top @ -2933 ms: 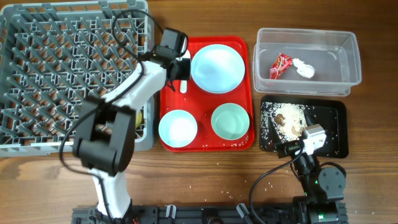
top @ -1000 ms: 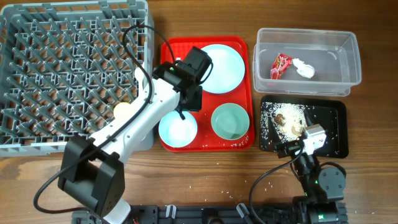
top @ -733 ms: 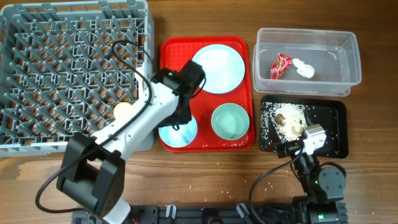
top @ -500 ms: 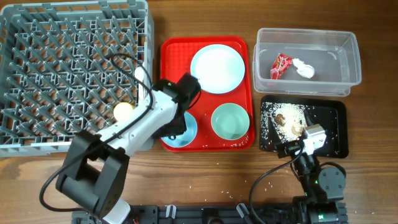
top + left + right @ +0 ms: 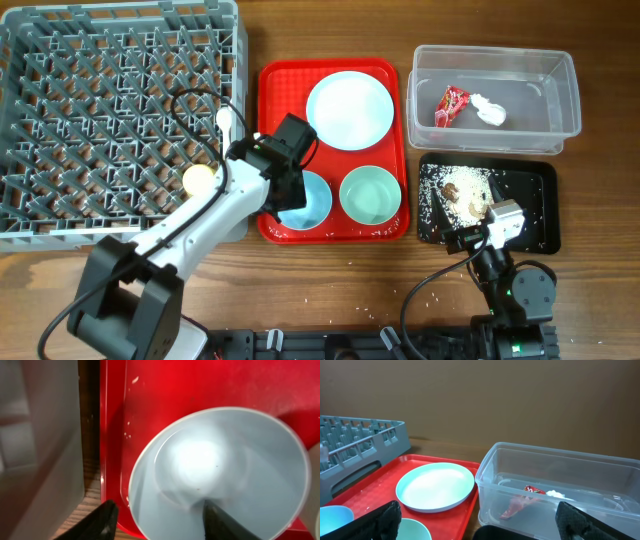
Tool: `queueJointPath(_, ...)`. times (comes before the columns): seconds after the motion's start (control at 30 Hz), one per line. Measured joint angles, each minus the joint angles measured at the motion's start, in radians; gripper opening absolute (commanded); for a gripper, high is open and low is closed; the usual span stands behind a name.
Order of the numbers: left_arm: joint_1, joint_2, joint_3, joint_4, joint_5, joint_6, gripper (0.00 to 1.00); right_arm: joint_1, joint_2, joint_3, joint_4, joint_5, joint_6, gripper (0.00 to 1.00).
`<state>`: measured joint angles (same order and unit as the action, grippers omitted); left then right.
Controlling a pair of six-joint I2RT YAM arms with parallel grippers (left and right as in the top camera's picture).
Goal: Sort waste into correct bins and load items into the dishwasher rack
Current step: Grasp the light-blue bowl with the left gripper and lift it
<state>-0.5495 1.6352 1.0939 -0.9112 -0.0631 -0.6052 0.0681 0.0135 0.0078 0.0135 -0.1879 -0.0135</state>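
My left gripper (image 5: 287,192) is open over the left teal bowl (image 5: 310,200) on the red tray (image 5: 400,160). In the left wrist view its fingers (image 5: 160,522) straddle the near rim of that bowl (image 5: 225,460), one outside, one inside. The second teal bowl (image 5: 372,195) and the pale blue plate (image 5: 348,110) lie on the tray. The yellow cup (image 5: 198,178) and a white utensil (image 5: 227,119) are in the grey rack (image 5: 100,100). Wrapper (image 5: 450,103) and tissue (image 5: 488,110) lie in the clear tub (image 5: 565,70). Food scraps (image 5: 465,190) lie in the black tray (image 5: 535,215). My right gripper (image 5: 500,222) is open and empty.
The right wrist view shows the plate (image 5: 436,486), the tub (image 5: 560,460) with the wrapper (image 5: 522,500), and the rack's corner (image 5: 355,435). Rice grains are scattered on the red tray.
My left arm has swung from the tray's upper left, past the plate, down to the left bowl. The right arm has not moved.
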Motion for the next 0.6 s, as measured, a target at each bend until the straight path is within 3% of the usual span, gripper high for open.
queueJointPath(0.13, 0.0, -0.005, 0.001, -0.008, -0.045, 0.028, 0.54, 0.0, 0.0, 0.0, 0.0, 0.0, 0.0, 1.0)
queueJointPath(0.23, 0.002, -0.005, -0.011, 0.017, -0.072, 0.035, 0.38, 0.0, 0.0, 0.0, 0.0, 0.0, 0.0, 1.0)
queueJointPath(0.47, 0.051, 0.022, -0.059, 0.091, -0.076, 0.048, 0.22, 0.0, 0.0, 0.0, 0.0, 0.0, 0.0, 1.0)
queueJointPath(0.6, 0.051, 0.026, -0.06, 0.12, -0.055, 0.055, 0.18, 0.0, 0.0, 0.0, 0.0, 0.0, 0.0, 1.0)
